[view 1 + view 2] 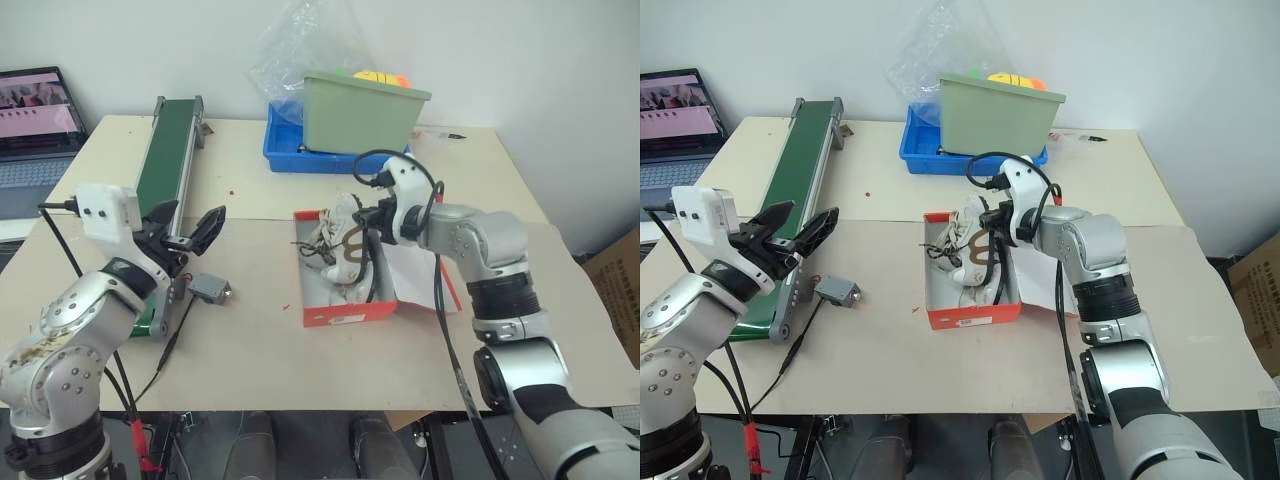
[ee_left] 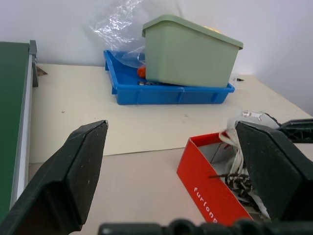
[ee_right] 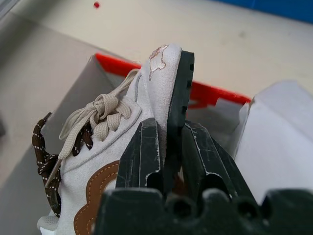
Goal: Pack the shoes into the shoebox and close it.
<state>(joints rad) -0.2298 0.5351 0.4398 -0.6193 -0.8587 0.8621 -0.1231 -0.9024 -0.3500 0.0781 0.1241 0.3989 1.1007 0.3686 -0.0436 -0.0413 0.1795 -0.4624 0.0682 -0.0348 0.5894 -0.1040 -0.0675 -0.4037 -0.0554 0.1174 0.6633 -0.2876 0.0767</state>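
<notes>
Step in hand: lowering 1 shoe (image 3: 146, 98), pinched by right gripper (image 3: 168, 147), into shoebox (image 1: 970, 318). Left gripper (image 1: 790, 232) wide open, empty. Next: release, withdraw.

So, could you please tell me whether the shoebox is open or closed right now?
Open. The shoebox shows its white inside with the shoes in it, and its lid lies flat beside it on the table.

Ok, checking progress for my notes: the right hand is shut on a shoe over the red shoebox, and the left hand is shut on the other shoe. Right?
Not quite. The left hand is open and holds nothing, as the left wrist view shows. The rest stands: the right hand is shut on a shoe over the red shoebox.
</notes>
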